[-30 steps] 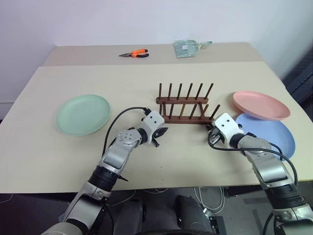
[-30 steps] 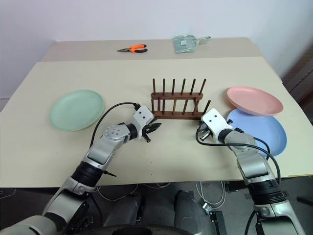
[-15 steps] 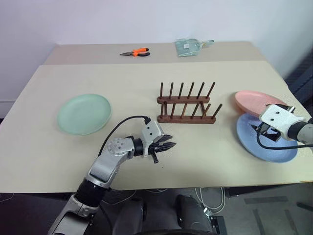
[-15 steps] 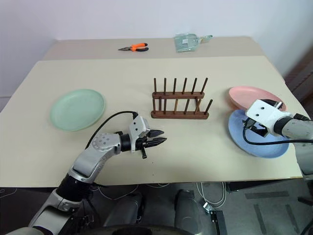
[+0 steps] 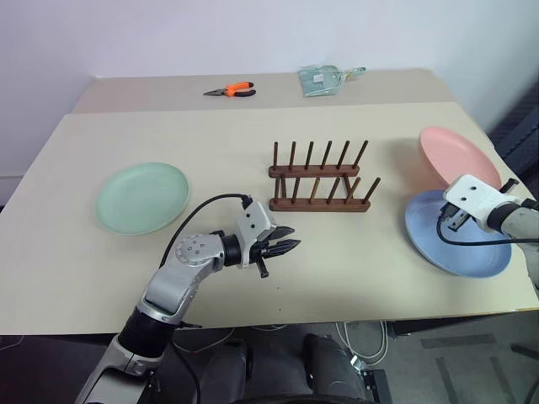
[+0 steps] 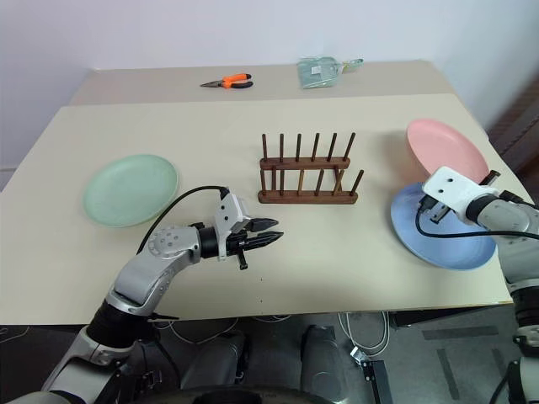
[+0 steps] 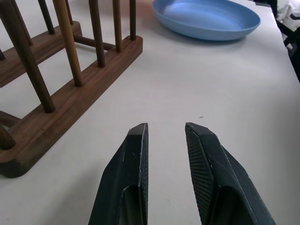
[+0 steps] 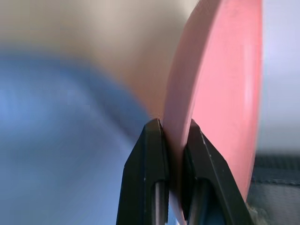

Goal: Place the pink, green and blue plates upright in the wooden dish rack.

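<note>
While the right tool [image 8: 171,136] pinches the rim of the pink plate [image 5: 455,156] between its two black fingers, that plate stands tilted up on edge at the right side of the beige tabletop [image 5: 253,135], lifted above the blue plate [image 5: 459,244]. In the right wrist view the fingers sit pressed against both faces of the pink rim, with almost no gap between them. The blue plate lies flat on the tabletop just below and in front of the raised pink one, near the right edge.

At the middle of the tabletop stands the wooden dish rack [image 5: 320,181], dark brown, two base bars with rows of thin upright pegs, and no plate in it. The green plate [image 5: 143,196] lies flat well off to the left of the rack.

The left tool [image 5: 282,247] hovers over bare tabletop just in front of the rack's left end, pointing toward the right. Its fingers [image 7: 129,173] are a little apart and hold nothing.

On a second tabletop behind, orange-handled pliers [image 5: 232,90] lie near a clear plastic packet [image 5: 324,82].
</note>
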Robot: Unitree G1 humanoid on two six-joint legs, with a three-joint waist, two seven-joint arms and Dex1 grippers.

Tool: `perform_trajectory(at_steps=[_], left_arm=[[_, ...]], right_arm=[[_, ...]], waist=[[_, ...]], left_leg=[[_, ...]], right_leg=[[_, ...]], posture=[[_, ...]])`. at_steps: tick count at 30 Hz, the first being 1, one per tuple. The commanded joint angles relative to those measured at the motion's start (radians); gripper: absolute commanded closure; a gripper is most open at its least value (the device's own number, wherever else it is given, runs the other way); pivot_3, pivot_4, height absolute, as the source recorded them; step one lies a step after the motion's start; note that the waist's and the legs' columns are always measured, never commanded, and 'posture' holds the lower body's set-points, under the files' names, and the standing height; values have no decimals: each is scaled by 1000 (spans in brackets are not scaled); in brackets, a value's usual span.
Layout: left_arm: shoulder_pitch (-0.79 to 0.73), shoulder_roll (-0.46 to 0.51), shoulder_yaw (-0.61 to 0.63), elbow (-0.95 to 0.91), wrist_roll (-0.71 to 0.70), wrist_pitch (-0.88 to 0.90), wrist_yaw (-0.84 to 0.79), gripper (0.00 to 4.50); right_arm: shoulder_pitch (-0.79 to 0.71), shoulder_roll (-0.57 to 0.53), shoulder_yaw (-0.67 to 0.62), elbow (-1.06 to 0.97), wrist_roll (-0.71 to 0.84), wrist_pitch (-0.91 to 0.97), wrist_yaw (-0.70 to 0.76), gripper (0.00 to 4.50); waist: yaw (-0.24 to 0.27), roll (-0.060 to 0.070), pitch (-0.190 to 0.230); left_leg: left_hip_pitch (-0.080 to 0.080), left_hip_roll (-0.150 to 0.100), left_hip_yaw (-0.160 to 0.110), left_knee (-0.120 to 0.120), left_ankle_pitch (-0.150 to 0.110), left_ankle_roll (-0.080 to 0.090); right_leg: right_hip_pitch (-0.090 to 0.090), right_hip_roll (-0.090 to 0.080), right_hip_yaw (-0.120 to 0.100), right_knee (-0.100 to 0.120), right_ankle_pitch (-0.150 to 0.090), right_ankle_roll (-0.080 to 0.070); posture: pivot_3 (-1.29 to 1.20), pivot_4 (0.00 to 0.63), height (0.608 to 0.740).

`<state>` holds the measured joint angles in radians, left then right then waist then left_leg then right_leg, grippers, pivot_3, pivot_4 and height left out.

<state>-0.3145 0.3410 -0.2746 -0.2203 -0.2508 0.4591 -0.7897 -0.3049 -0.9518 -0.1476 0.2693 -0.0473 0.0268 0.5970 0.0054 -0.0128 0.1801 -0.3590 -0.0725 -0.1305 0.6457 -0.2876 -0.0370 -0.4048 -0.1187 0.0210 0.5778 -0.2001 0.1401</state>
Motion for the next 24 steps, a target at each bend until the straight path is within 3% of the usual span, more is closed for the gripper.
perform_trajectory(at_steps=[1, 5, 8, 13, 22, 24], left_arm=[[-17, -5, 62, -23, -45, 10, 12, 3276], [-27, 6, 63, -4, -39, -2, 2, 3276], [-34, 4, 63, 4, -38, -5, -1, 3276], [-35, 1, 60, 3, -37, -7, 0, 3276], [-20, 14, 63, -13, -36, -2, 1, 3276], [-18, 13, 73, -14, -53, 19, 2, 3276]], right_arm=[[-104, 76, -220, -284, 401, 326, 21, 4475], [-161, 187, -407, -514, 1036, 720, -42, 4475], [-191, 237, -431, -543, 1205, 835, -201, 4475], [-189, 268, -402, -569, 1279, 883, -327, 4475], [-140, 272, -313, -550, 1235, 930, -396, 4475], [-143, 258, -278, -545, 1160, 905, -406, 3672]], waist=[[-3, 1, 1], [6, 1, 1], [13, -1, 1], [9, 0, 1], [7, 0, 0], [7, 0, 0]], left_leg=[[0, 0, 0, 0, 0, 0], [0, 1, -4, 0, 0, 0], [-1, 1, -6, 0, 0, 0], [-8, 0, -5, 3, 0, 1], [-10, 0, -4, 3, 0, 1], [-10, 0, -4, 3, 0, 1]], right_leg=[[0, 0, 0, 0, 0, 0], [0, 1, -1, 0, 0, 0], [1, 1, -3, -1, 2, -4], [-4, -1, -2, -2, 2, -4], [-7, 1, -2, 0, 3, -5], [-7, 1, -2, 0, 3, -5]], posture=[[0, 150, 740], [0, 150, 740], [0, 150, 740], [0, 150, 740], [0, 150, 740], [0, 150, 740]])
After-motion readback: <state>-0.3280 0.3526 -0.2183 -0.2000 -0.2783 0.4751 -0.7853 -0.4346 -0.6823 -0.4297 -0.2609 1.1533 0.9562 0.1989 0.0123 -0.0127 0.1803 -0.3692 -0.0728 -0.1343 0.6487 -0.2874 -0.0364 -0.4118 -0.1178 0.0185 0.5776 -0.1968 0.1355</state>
